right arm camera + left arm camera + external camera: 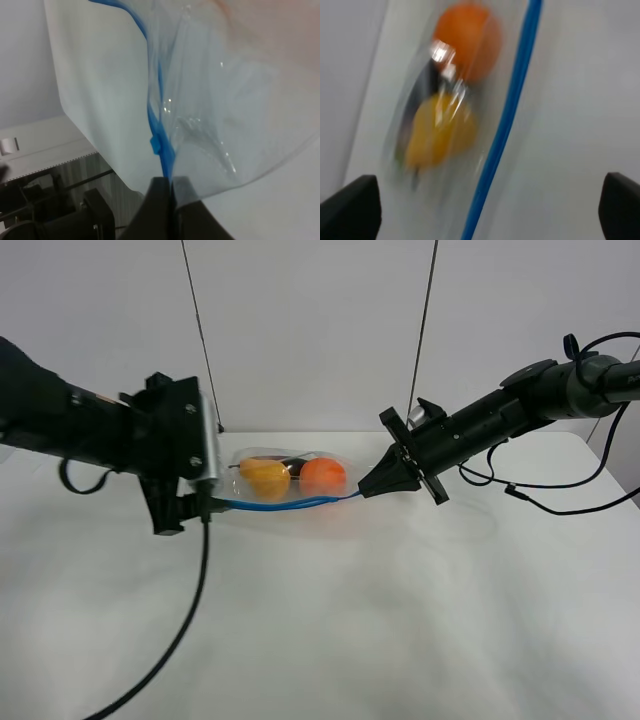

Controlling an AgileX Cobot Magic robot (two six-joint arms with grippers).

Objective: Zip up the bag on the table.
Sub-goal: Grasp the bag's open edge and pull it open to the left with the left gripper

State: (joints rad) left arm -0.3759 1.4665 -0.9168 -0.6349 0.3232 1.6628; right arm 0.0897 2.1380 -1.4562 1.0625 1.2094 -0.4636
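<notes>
The clear bag (290, 478) lies on the white table (400, 620) with a yellow fruit (265, 480) and an orange fruit (323, 476) inside. Its blue zip strip (280, 506) runs along the near edge. My left gripper (203, 508) is at the strip's left end. In the blurred left wrist view its fingers (350, 207) stand wide apart, with the strip (510, 115) running between them. My right gripper (366, 491) is at the strip's right end. The right wrist view shows it (169, 187) shut on the strip (160, 130), with the bag's corner (225, 110) lifted.
A black cable (180, 630) hangs from the left arm across the front left of the table. More cables (540, 502) trail on the table by the right arm. Two thin dark seams show in the wall behind the table. The table's back edge is just beyond the bag.
</notes>
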